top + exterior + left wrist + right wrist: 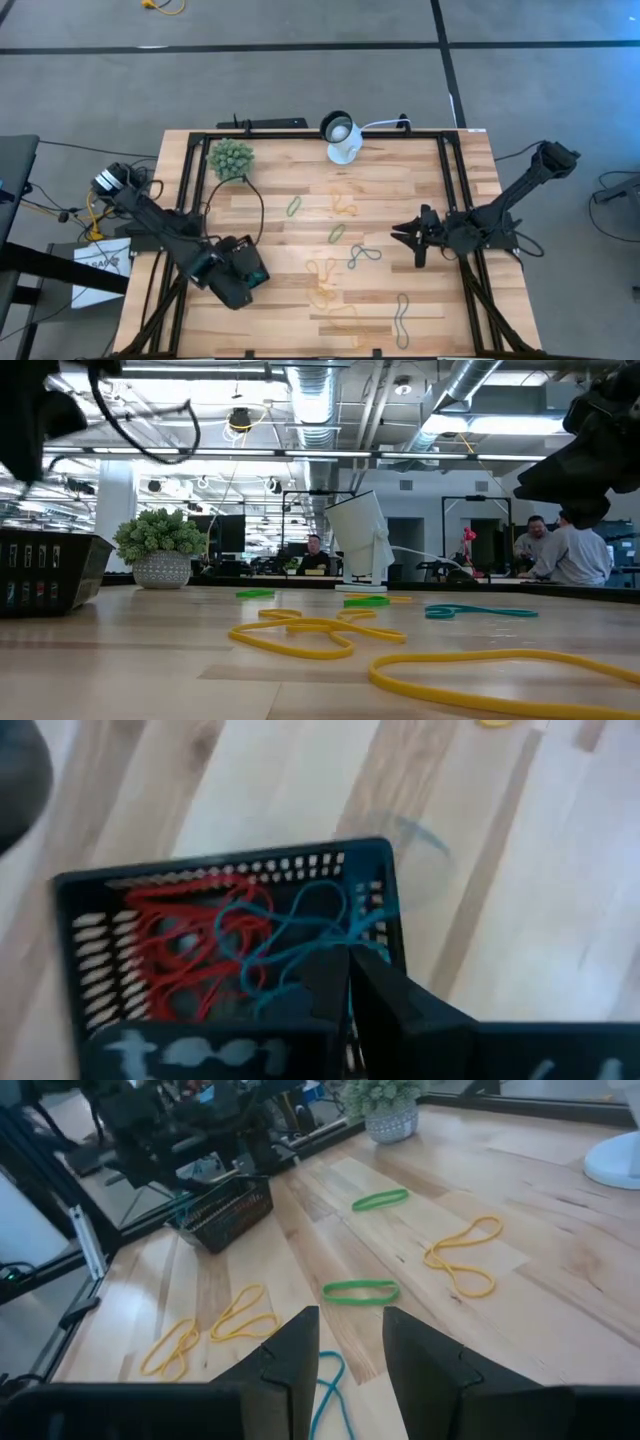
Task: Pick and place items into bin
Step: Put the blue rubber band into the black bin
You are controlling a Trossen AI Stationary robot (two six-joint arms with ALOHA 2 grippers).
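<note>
Many loops left on the wood table (420, 185), all on the far side of the bin (238, 272) from the left gripper (348, 982). Teal loop (330, 1392) right under the right gripper (350, 1342), nearest to it, long way stretched out ahead past the fingers. Right fingers part open, holding nothing. Left fingers pinched shut on a teal loop over the bin, red loops (180, 945) and teal ones already inside. Probably the right arm's turn next.
</note>
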